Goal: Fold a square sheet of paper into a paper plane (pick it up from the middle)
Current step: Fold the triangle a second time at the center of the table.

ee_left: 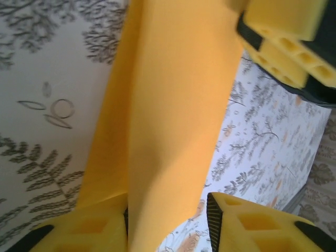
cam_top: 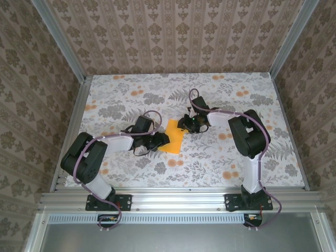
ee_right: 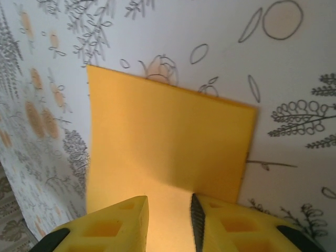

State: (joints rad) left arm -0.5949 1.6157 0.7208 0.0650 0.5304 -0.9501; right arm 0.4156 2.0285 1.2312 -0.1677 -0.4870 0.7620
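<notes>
The square sheet of paper (cam_top: 173, 139) sits mid-frame in the top view on the flowered bench (cam_top: 220, 163), slightly bowed. The left end effector (cam_top: 159, 140), at its left edge, stands wide with the sheet against one finger (ee_left: 79, 231). The right end effector (cam_top: 185, 124), at the upper right corner, straddles the edge narrowly; I cannot tell whether it pinches.

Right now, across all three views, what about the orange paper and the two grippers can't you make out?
Top external: creases in the square sheet of paper are too small to see; the left gripper and right gripper overlap its edges.
Left wrist: the sheet runs off the top and bottom edges, blurred; its outline is unknown.
Right wrist: the sheet's near edge is cut off between the fingers; whether they pinch it is unclear.
</notes>
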